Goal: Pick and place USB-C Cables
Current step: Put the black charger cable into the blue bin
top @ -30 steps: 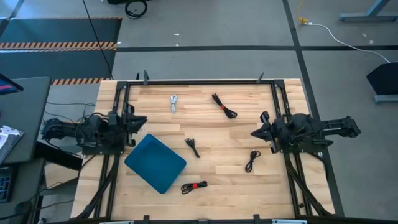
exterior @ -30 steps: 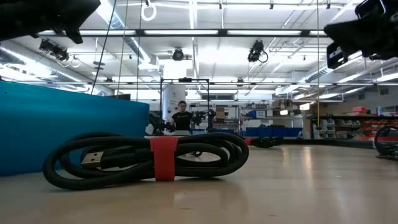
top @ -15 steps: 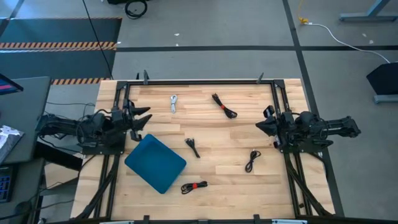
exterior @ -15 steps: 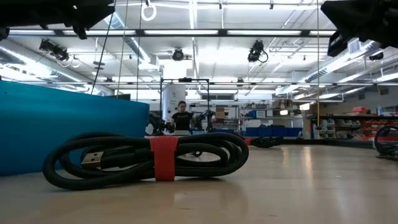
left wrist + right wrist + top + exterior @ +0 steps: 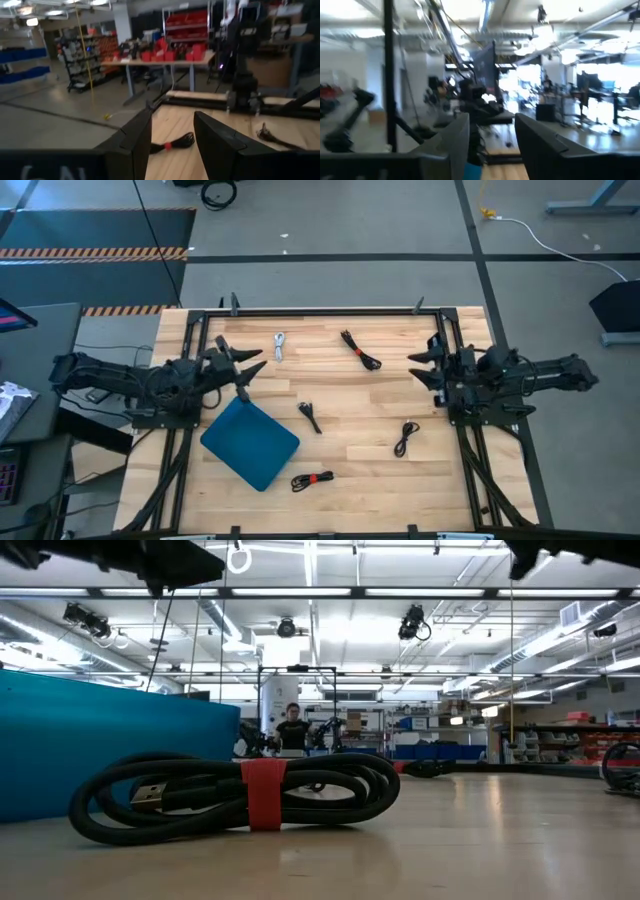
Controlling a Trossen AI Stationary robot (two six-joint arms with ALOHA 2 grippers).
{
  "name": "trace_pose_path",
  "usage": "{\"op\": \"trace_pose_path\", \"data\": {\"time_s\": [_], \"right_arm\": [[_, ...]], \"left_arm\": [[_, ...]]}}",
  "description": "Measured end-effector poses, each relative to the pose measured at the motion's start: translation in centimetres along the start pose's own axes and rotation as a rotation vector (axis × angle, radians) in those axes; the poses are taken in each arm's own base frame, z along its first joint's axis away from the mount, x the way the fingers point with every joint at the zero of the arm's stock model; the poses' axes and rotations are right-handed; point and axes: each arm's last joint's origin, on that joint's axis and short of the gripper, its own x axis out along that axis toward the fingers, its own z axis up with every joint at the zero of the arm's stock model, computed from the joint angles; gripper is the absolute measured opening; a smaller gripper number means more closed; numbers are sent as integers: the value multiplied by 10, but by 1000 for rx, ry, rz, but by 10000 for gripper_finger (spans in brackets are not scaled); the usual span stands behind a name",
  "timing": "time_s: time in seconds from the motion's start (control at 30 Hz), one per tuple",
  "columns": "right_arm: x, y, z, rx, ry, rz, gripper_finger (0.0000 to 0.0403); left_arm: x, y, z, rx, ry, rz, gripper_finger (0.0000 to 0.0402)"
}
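Five USB-C cables lie loose on the wooden table: a white-grey one (image 5: 279, 346) and a black one (image 5: 360, 350) near the far edge, a black one (image 5: 310, 416) in the middle, a black one (image 5: 405, 438) at the right, and a black one with a red band (image 5: 312, 480) (image 5: 250, 795) near the front. My left gripper (image 5: 245, 363) (image 5: 172, 137) hovers open over the table's left side, just beyond the blue tray (image 5: 250, 442). My right gripper (image 5: 413, 367) (image 5: 491, 140) hovers open at the right side. Neither holds anything.
The blue tray lies flat at the front left, turned askew; in the low view its wall (image 5: 100, 750) stands behind the banded cable. A black metal frame (image 5: 330, 311) runs along the far edge and both sides. A person (image 5: 292, 727) stands far off in the room.
Both grippers have opened, and the right one has risen; in the low view it has left the top of the picture almost entirely. My left gripper has reached toward the table's right, over the tray's far corner. My right gripper has shifted toward the far edge. No cable has moved.
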Motion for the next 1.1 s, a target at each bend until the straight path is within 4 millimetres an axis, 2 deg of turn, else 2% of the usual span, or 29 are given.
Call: {"op": "trace_pose_path", "data": {"time_s": [0.2, 0.4, 0.6, 0.87, 1.1], "right_arm": [[47, -6, 14, -62, 247, -122, 177], [91, -18, 17, -66, 461, -252, 177], [135, -38, 6, -42, 617, -343, 177], [174, -67, -38, -51, 849, -426, 177], [178, -87, -88, -33, 1056, -481, 177]], "left_arm": [[14, -5, 12, 62, 102, 98, 153], [16, -3, 14, 37, 165, 217, 153], [17, 4, 11, -15, 181, 285, 153], [15, 8, -4, -35, 298, 320, 153], [15, 8, -4, -29, 300, 318, 153]]}}
